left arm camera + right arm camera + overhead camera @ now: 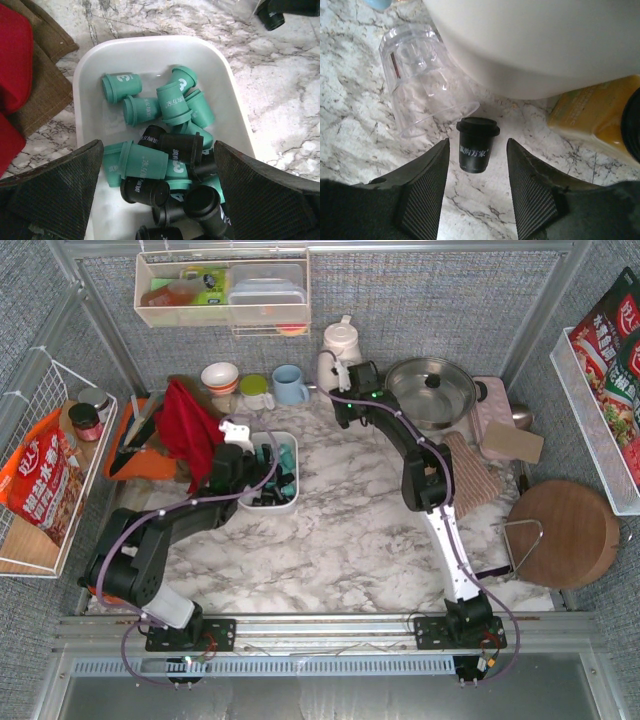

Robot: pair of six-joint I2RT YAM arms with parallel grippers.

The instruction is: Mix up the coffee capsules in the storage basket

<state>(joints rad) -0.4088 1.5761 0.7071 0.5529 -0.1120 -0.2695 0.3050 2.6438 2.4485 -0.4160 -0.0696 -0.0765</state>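
Note:
The white storage basket [292, 502] sits left of centre on the marble table. In the left wrist view its rim [150, 47] is bare at the far end, and teal and black coffee capsules [165, 150] are piled at the near end. My left gripper [157, 150] is open and empty just above the pile, also in the top view [255, 478]. My right gripper [343, 385] is at the back by the kettle. It is open [477, 145], with a single black capsule [476, 150] on the marble between its fingertips, untouched.
A clear plastic cup [427, 80] lies on its side just beyond the black capsule, beside a white kettle [535, 40] and a yellow bottle [600, 115]. A red cloth [190, 425], mugs [290, 385], a lidded pan [430, 390] and a round wooden board [560, 530] ring the table.

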